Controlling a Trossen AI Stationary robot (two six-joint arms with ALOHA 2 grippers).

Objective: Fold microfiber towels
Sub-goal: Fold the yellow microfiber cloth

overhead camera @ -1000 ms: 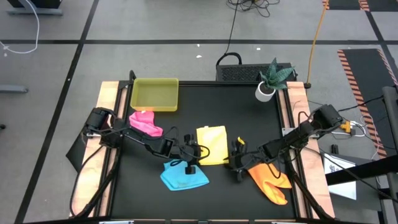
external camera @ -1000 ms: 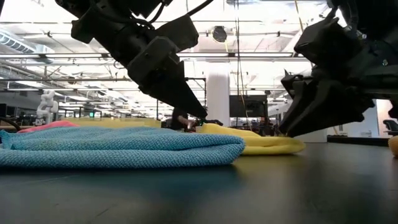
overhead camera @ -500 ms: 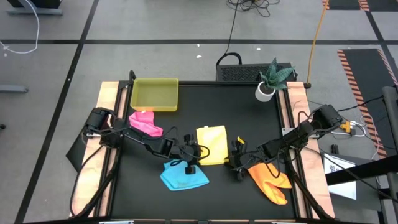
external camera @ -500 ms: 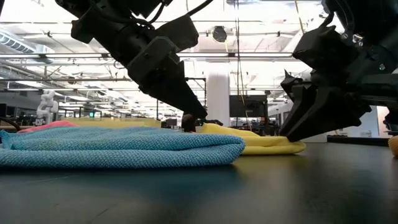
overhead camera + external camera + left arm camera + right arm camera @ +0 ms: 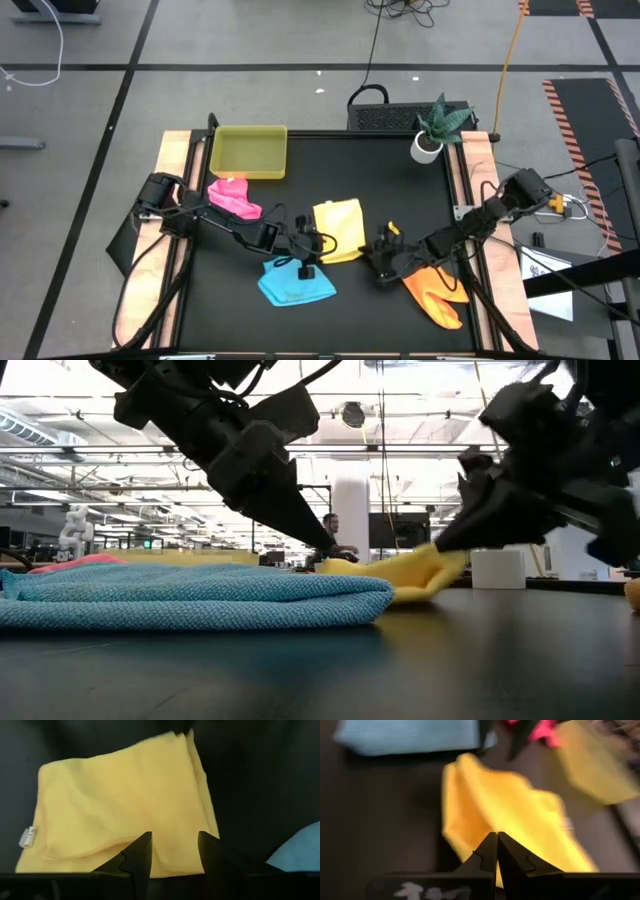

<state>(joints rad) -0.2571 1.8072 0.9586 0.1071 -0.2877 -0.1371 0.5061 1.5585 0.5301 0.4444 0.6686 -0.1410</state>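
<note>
while the black table (image 5: 400, 190) carries the tray (image 5: 248, 152) at its far left, the yellow towel (image 5: 340, 230) lies folded at the centre, between the blue towel (image 5: 296, 284) and the orange towel (image 5: 436, 292). the right gripper (image 5: 381, 250) has its fingers pressed together, pinching the yellow towel's near right corner and lifting it off the table, while the left gripper (image 5: 318, 240) sits with fingers spread over the towel's left edge.
</note>
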